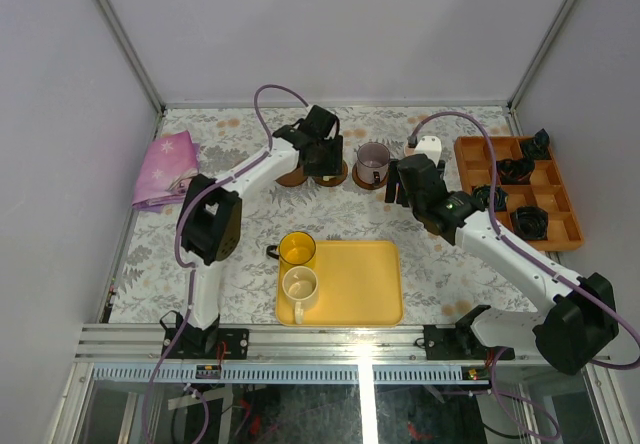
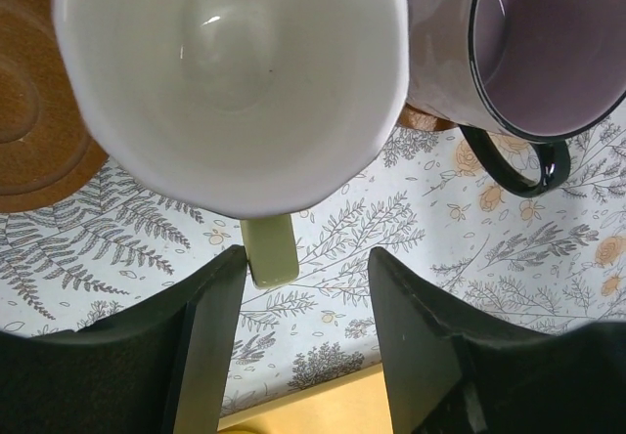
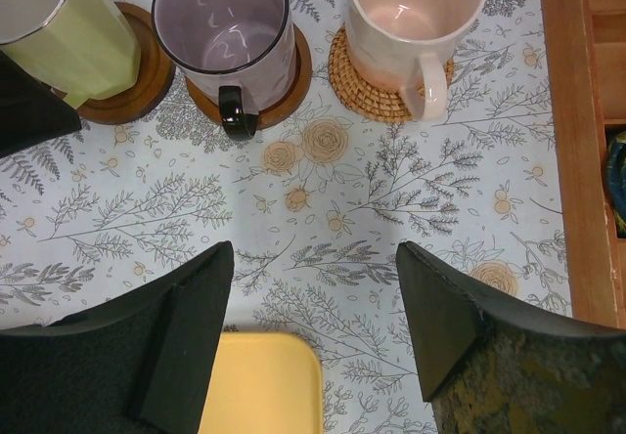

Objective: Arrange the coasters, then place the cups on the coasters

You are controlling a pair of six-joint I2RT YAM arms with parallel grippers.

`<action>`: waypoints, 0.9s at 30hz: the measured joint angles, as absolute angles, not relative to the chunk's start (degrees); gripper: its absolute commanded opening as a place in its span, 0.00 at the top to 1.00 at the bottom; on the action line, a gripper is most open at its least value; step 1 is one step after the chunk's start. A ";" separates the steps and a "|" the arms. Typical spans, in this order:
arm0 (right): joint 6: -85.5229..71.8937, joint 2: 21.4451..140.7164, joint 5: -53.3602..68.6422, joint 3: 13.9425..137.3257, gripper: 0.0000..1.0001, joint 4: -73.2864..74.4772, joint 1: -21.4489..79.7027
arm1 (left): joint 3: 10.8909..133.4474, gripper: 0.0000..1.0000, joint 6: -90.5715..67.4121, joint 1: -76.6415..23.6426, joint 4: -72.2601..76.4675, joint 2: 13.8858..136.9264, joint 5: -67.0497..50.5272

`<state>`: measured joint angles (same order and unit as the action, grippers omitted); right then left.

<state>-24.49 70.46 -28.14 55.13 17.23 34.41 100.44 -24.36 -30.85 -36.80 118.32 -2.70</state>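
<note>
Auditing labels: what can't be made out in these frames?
Top view: left gripper covers the far cream cup; black items in the orange tray too small to identify.
Left wrist: that cup hides its own coaster; purple cup cut by the right edge.
Right wrist: same cup cut off top-left; orange tray's compartments off-frame right.

Plain pale walls [image 1: 330,24] on three sides — a floral-printed tablecloth [image 1: 150,264] below — evenly lit.
</note>
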 measured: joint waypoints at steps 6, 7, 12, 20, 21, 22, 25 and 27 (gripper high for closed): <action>-24.49 70.46 -27.46 54.63 0.25 17.21 34.37 | 100.22 0.42 -24.84 -31.57 -36.49 118.32 -2.66; -24.47 70.46 -27.42 54.57 0.25 17.19 34.37 | 99.98 0.38 -24.97 -31.57 -36.34 118.30 -2.59; -24.47 70.15 -27.33 54.15 0.25 17.12 34.37 | 96.92 0.29 -25.69 -31.79 -36.10 117.08 -1.45; -24.43 68.16 -27.33 53.10 0.25 16.80 34.37 | 89.54 0.08 -26.11 -31.79 -36.01 106.91 1.83; -24.40 67.75 -27.33 52.97 0.25 16.82 34.37 | 87.77 0.07 -26.04 -31.79 -35.27 104.77 1.80; -24.38 67.61 -27.33 52.95 0.25 16.82 34.37 | 85.73 0.07 -25.87 -31.79 -34.76 102.50 1.72; -23.88 67.35 -27.49 52.95 0.24 16.84 34.37 | 78.67 0.06 -24.97 -31.83 -33.82 95.20 1.08; -23.42 67.33 -27.57 52.95 0.24 16.86 34.37 | 74.81 0.07 -24.08 -31.83 -34.33 90.83 0.86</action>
